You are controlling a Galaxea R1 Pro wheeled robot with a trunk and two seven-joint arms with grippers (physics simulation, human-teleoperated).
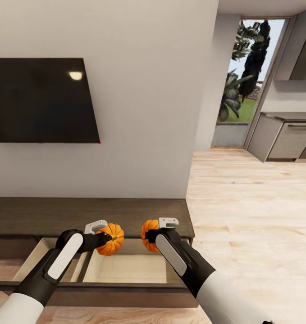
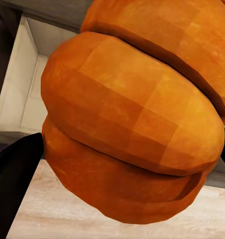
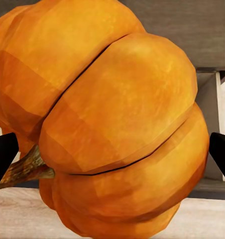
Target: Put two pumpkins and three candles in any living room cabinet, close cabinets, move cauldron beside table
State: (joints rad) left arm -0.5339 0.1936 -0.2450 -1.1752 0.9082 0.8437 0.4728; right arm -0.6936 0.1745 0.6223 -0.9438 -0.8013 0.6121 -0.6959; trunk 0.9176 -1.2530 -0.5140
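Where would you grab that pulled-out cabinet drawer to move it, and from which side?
Pinch the top edge of the drawer front from above, near its middle. The front is flat and handleless, so that upward lip is the thin part the jaws could straddle, and the open tan interior behind leaves room for one finger. For now the left tool and right tool each hold a pumpkin.

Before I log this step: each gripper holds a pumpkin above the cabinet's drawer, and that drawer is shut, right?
Not quite. The drawer is pulled open, as the head view shows, its light interior exposed. The rest holds: the left gripper and right gripper each hold a pumpkin above the cabinet.
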